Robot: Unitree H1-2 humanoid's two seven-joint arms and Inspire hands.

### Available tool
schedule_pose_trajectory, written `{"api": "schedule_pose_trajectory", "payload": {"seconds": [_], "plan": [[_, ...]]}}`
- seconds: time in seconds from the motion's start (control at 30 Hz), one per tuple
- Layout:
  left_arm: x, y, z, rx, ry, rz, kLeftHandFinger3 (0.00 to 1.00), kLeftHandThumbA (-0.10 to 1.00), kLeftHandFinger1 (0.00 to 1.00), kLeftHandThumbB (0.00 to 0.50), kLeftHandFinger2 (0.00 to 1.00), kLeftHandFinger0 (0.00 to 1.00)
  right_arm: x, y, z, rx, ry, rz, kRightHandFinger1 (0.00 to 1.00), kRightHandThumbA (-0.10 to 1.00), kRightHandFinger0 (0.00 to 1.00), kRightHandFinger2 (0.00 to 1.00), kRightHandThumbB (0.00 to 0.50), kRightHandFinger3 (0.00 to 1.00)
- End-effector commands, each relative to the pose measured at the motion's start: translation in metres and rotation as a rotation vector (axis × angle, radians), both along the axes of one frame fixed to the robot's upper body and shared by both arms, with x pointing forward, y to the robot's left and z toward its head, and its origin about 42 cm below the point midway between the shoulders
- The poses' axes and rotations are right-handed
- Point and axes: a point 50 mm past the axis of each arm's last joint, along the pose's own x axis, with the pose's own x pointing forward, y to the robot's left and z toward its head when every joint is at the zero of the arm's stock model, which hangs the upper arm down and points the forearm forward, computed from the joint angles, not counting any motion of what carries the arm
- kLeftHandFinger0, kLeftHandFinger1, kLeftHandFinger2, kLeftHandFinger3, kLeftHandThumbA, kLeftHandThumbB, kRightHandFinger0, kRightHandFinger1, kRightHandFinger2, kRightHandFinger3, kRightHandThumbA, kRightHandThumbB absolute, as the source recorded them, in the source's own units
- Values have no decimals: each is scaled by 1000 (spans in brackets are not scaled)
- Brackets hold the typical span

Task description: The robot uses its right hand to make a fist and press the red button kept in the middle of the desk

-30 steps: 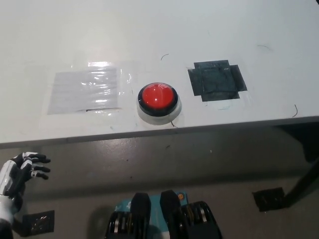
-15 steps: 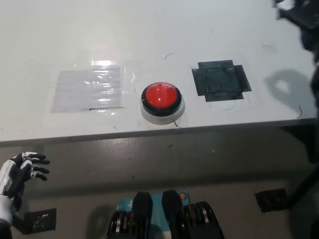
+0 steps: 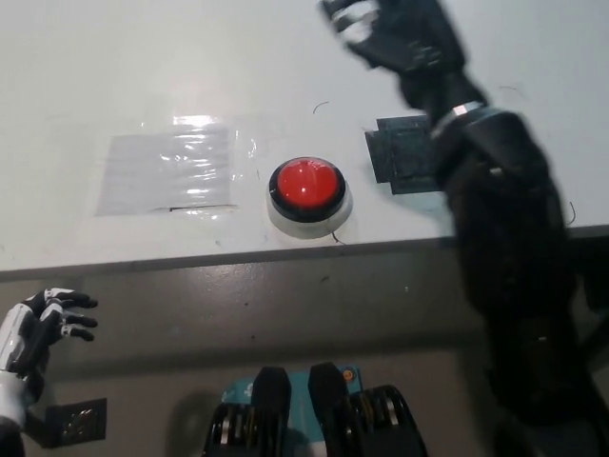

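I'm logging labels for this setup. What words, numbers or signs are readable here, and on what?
None can be read.
Red button: plain top, no lettering.
Black tape patch: blank.
Clear tape patch: only glare.
Desk: stray marks, no text.

We see a glossy red plastic dome button in a shiny black ring on a smooth, matt white desk. A clear film patch glints and wrinkles. The black tape patch looks creased and dull. Our black right hand seems hard, faintly shiny plastic.
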Motion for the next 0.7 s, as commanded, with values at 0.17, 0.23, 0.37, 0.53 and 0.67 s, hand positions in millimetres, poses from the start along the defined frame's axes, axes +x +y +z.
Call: {"api": "schedule_pose_trajectory", "payload": {"seconds": [0.17, 0.23, 0.37, 0.53, 0.67], "plan": [[9, 3, 17, 30, -46, -25, 514, 629, 388, 52, 459, 379, 0, 58, 23, -19, -107, 103, 109, 520, 0, 224, 203, 40], [9, 2, 17, -1, -56, -24, 517, 582, 360, 45, 436, 357, 2, 75, 9, -58, -87, 145, 116, 513, 0, 244, 142, 62], [10, 4, 16, 22, -63, -33, 545, 618, 417, 70, 490, 423, 2, 90, -13, -41, -30, 174, 97, 476, 0, 284, 131, 206], [11, 1, 16, 22, -68, -37, 497, 594, 368, 65, 445, 355, 3, 90, -55, -20, 34, 174, 0, 478, 0, 214, 119, 100], [13, 1, 20, 66, -72, -44, 626, 649, 500, 67, 590, 509, 3, 84, -76, 7, 66, 160, 0, 446, 0, 216, 69, 124]]}}
